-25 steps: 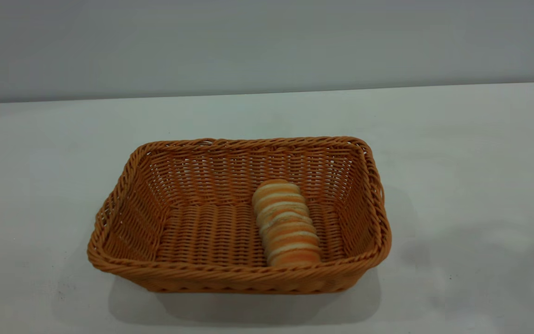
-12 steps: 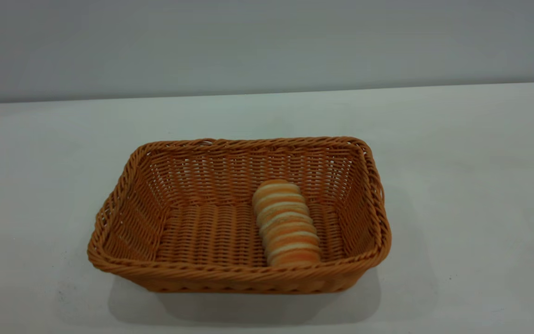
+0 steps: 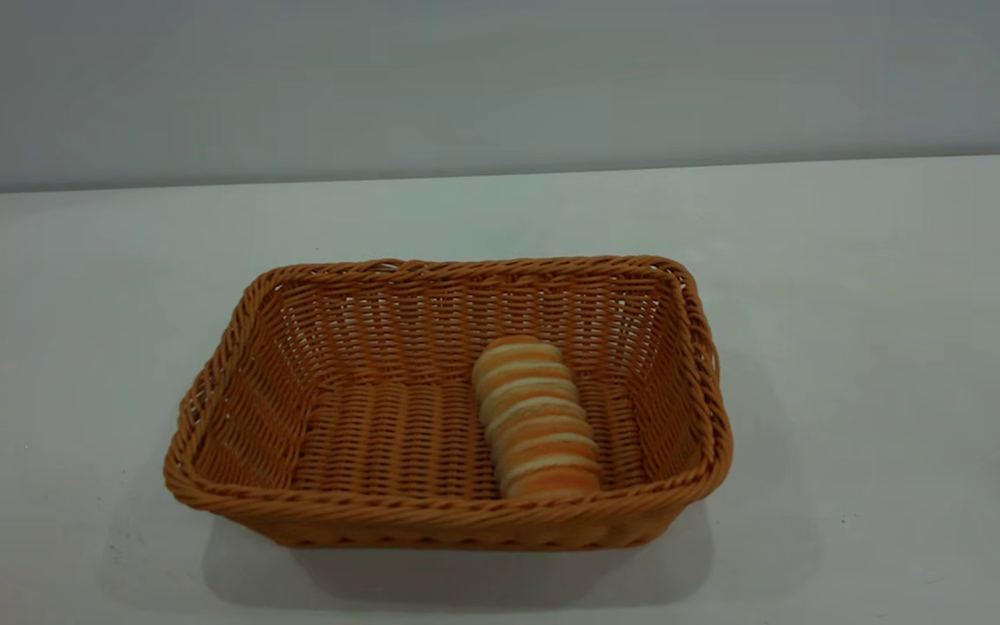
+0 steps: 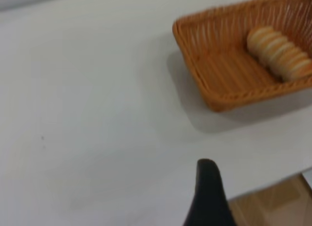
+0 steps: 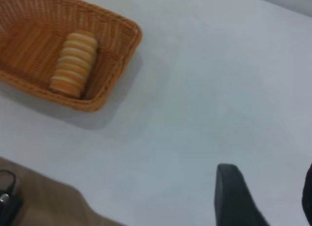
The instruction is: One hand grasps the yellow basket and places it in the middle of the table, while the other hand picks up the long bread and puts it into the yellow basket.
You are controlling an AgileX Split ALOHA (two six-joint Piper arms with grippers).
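One long bread (image 3: 536, 416) lies inside one yellow basket (image 3: 430, 512).

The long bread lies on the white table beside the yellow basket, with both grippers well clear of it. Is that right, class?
Not quite. The exterior view shows the long bread lying inside the yellow basket, toward its right end, not beside it. Both grippers are indeed well clear.

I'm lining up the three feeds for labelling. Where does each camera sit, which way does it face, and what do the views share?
Exterior: faces the table from the front, slightly above; no arm shows.
Left wrist: off the basket's side, looking down; one finger of the left gripper shows.
Right wrist: off the opposite side, looking down; two fingers of the right gripper, apart.
All share the yellow basket holding the long bread.
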